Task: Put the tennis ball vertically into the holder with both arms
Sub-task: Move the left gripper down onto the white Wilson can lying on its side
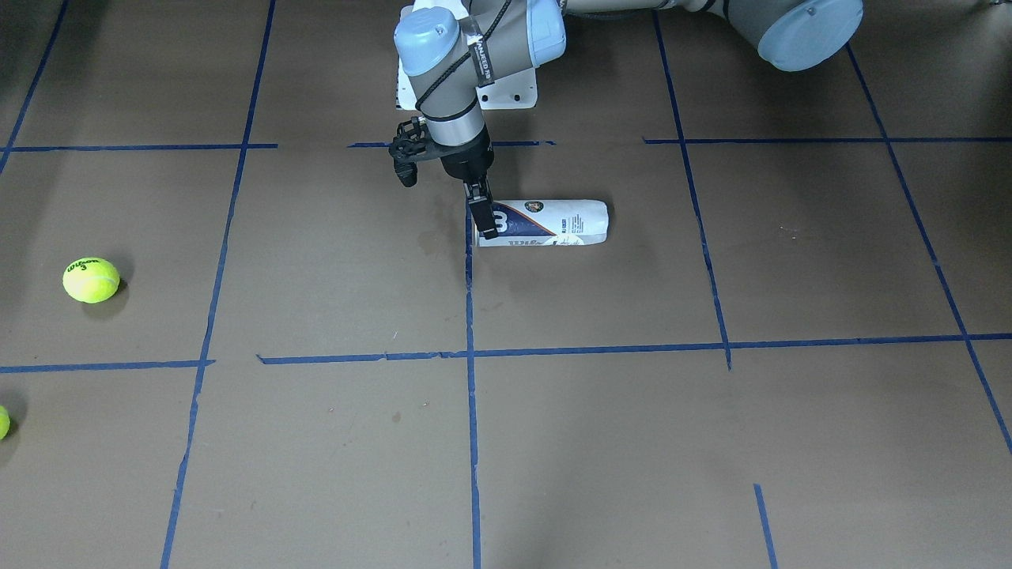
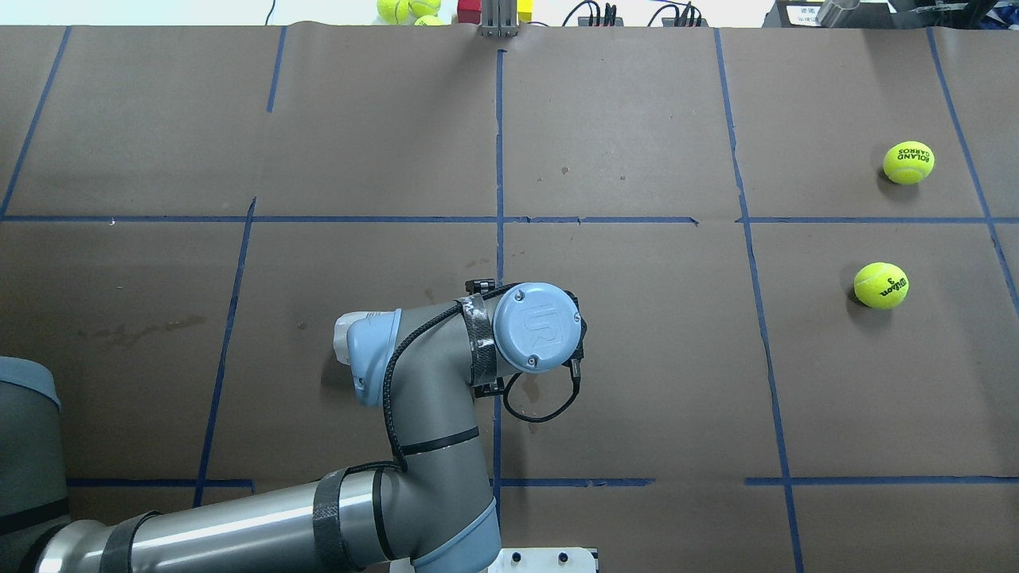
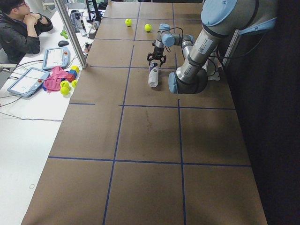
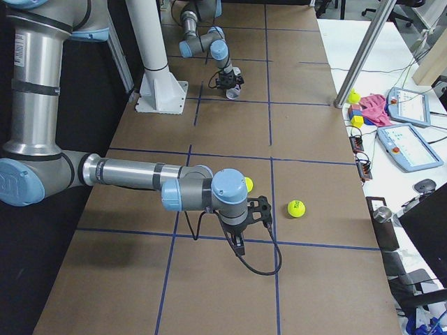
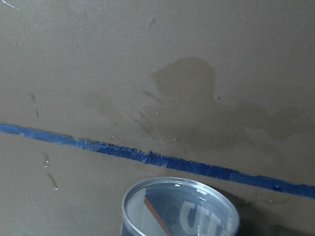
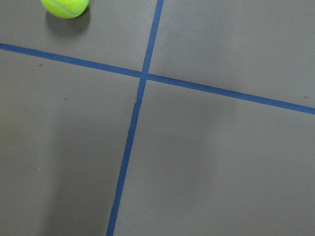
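Holder [image 5: 179, 206] mouth nearest wrist cam. Left gripper [image 1: 487, 227] at its open end, right gripper [image 4: 239, 246] hangs over the table [image 4: 321, 279]. Can't tell the opening of either claw.

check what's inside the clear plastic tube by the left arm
Down the open mouth of the clear plastic cylindrical tube, only its white-and-navy label shows, no ball near the rim. That label covers the rest.

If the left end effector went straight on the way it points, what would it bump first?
Probably the holder: the left end effector points down at its open end as it lies on the table. I cannot tell whether they touch.
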Robot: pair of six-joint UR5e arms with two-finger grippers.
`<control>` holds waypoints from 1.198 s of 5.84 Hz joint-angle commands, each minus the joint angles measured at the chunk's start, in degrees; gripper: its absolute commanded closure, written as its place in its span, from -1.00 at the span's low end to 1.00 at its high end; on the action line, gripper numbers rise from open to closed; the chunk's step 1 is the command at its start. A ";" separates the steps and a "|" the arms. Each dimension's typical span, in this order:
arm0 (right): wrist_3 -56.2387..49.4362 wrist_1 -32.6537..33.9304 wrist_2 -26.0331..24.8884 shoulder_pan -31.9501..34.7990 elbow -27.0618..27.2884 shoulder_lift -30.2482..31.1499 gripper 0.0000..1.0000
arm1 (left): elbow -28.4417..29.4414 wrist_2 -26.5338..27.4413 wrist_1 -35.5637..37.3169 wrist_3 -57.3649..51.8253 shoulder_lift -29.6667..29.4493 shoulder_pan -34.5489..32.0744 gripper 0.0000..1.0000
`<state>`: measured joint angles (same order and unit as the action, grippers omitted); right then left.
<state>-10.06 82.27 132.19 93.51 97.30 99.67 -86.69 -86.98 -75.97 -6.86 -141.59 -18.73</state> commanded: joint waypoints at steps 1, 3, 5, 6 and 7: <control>0.04 0.00 0.00 0.00 0.00 0.00 -1.00 | 0.47 0.58 -0.06 0.09 0.79 0.09 -0.98; 0.04 0.00 0.00 0.00 0.00 0.00 -1.00 | 0.91 0.76 -0.24 0.09 1.15 0.36 -0.95; 0.04 0.00 0.00 0.00 0.00 0.00 -1.00 | 0.91 0.85 -0.24 0.18 1.41 0.45 -0.62; 0.04 0.00 0.00 0.00 0.00 0.00 -1.00 | 0.91 0.85 -0.15 0.18 1.41 0.45 -0.50; 0.04 0.00 0.00 0.00 0.00 0.00 -1.00 | 0.13 0.85 -0.24 0.10 1.41 0.36 -0.44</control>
<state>-10.02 82.27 132.19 93.52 97.29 99.67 -86.02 -86.15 -76.15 -6.70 -140.19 -18.29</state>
